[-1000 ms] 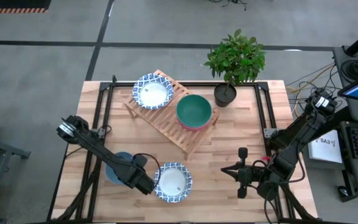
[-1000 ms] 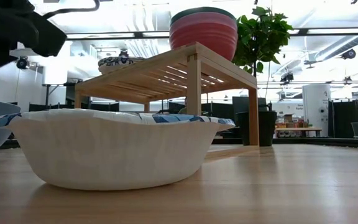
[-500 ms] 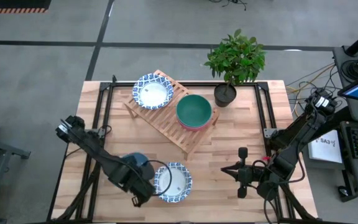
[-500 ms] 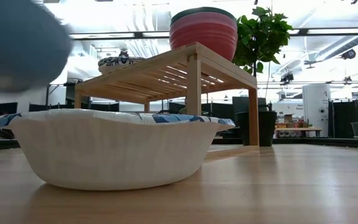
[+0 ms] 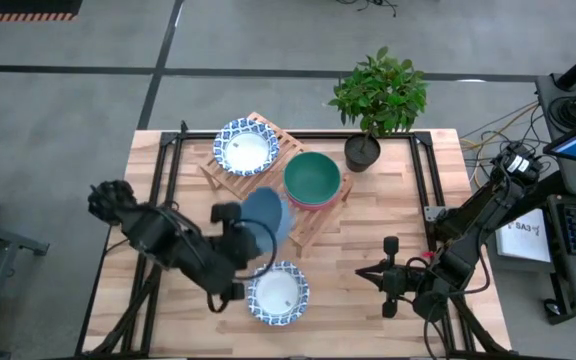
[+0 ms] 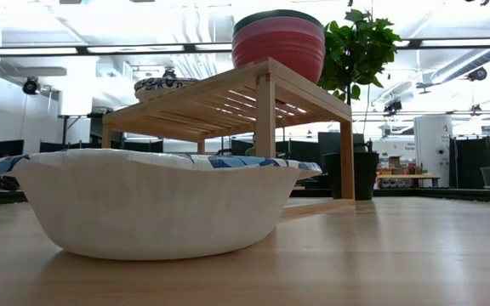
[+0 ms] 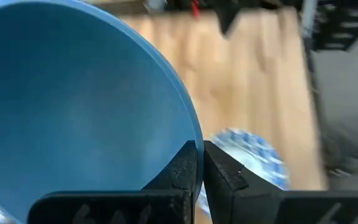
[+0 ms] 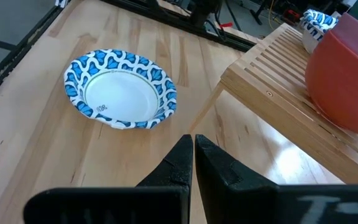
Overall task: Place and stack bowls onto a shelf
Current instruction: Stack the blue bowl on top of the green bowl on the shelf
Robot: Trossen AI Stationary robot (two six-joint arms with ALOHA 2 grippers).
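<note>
Blue bowl [image 7: 73,106] — pinched in left claw [image 7: 199,163].

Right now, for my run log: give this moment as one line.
left gripper: jaws shut on blue bowl, lifted beside shelf | right gripper: waiting, jaws shut | patterned bowl: on table

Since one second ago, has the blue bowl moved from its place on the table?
Yes. The blue bowl, gripped by the left claw, has risen off the table and gone toward the wooden shelf, away from the patterned bowl.
</note>
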